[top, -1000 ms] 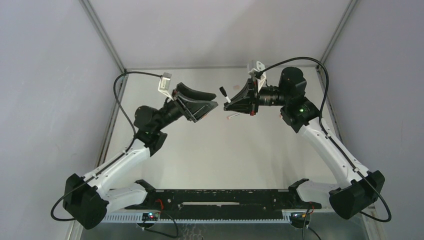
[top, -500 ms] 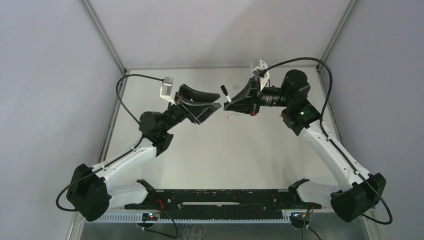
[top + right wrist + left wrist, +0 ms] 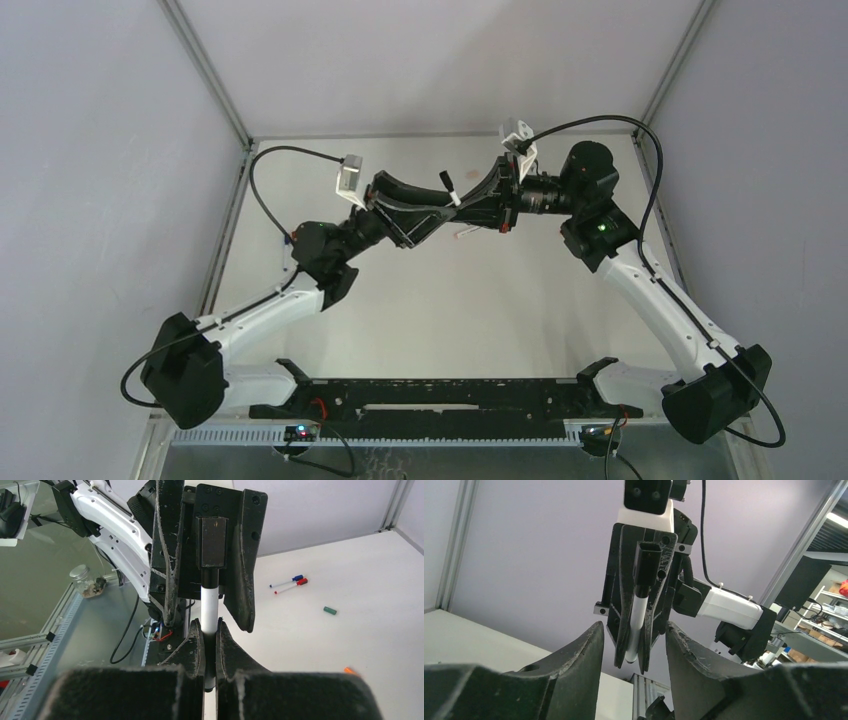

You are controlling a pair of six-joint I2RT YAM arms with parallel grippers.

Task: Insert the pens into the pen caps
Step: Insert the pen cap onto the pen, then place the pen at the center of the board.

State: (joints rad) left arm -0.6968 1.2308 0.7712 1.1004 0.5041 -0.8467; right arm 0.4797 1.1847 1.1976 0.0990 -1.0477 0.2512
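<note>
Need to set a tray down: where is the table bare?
Bare: the table between left arm, right arm and the black rail. Crowded: farther back, where left gripper and right gripper meet near a loose pen.

Overhead view looking down from the near side, wrist views close, facing each other, sharing the pen (image 3: pixel 636 625)

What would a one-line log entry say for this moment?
right end effector: shut on pen | left end effector: open, straddling pen | table: green cap loose
</note>
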